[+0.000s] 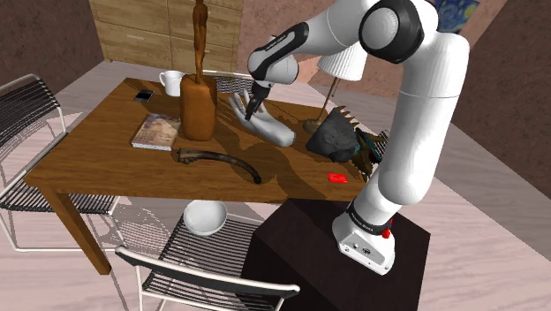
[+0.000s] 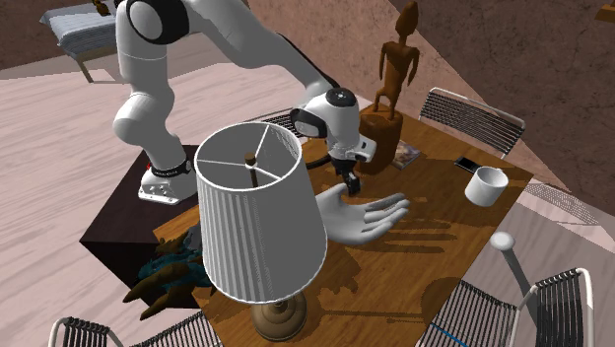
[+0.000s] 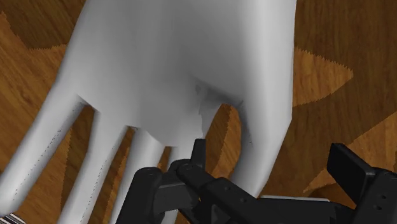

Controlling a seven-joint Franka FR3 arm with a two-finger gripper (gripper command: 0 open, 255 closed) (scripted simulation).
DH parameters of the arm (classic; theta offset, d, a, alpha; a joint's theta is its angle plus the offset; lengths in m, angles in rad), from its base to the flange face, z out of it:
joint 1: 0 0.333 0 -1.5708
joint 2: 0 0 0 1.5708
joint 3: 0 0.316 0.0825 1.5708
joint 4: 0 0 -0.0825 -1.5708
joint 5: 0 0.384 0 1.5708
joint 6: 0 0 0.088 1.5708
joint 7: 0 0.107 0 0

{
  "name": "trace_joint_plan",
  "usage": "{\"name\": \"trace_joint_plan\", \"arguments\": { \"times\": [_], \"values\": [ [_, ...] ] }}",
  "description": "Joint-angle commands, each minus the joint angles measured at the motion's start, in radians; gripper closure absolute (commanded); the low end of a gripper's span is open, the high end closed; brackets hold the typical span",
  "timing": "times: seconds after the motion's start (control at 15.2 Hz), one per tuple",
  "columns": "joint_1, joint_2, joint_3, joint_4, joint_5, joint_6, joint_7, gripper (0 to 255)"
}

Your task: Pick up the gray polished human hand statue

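The pale grey hand statue [image 1: 267, 129] lies flat on the wooden table [image 1: 97, 155], its fingers pointing toward the white mug. In the second exterior view the hand statue [image 2: 362, 219] rests palm up beside the lamp. My black gripper [image 1: 252, 108] hangs just over the statue's thumb, and the gripper [image 2: 352, 183] points down at the palm's edge. Seen from the wrist, the hand statue [image 3: 184, 70] is very close. The gripper [image 3: 273, 162] is open, its fingers standing either side of the thumb without touching it.
A brown wooden figure on a block [image 1: 199, 97] stands close to the statue's fingers. A white mug [image 1: 172, 82], phone [image 1: 143, 94] and book [image 1: 157, 131] lie beyond it. A lamp [image 2: 258, 217], a dark spiky object [image 1: 340, 137], a curved horn [image 1: 221, 162] and wire chairs [image 1: 26, 106] ring the spot.
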Motion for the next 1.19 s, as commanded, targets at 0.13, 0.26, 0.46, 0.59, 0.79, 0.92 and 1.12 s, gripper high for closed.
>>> {"name": "trace_joint_plan", "arguments": {
  "times": [0.13,0.26,0.46,0.59,0.79,0.92,1.12],
  "values": [
    [-0.007,0.026,0.008,-0.003,0.017,0.027,-0.017,0],
    [-0.006,0.024,0.008,-0.005,0.017,0.028,-0.016,255],
    [-0.006,0.024,0.008,-0.004,0.017,0.027,-0.017,255],
    [-0.006,0.024,0.008,-0.004,0.017,0.027,-0.017,255],
    [-0.007,0.026,0.008,-0.003,0.017,0.027,-0.017,255],
    [-0.003,0.006,0.002,-0.001,0.005,0.007,-0.006,255],
    [0.003,-0.021,-0.007,0.005,-0.014,-0.024,0.010,255]
  ]
}}
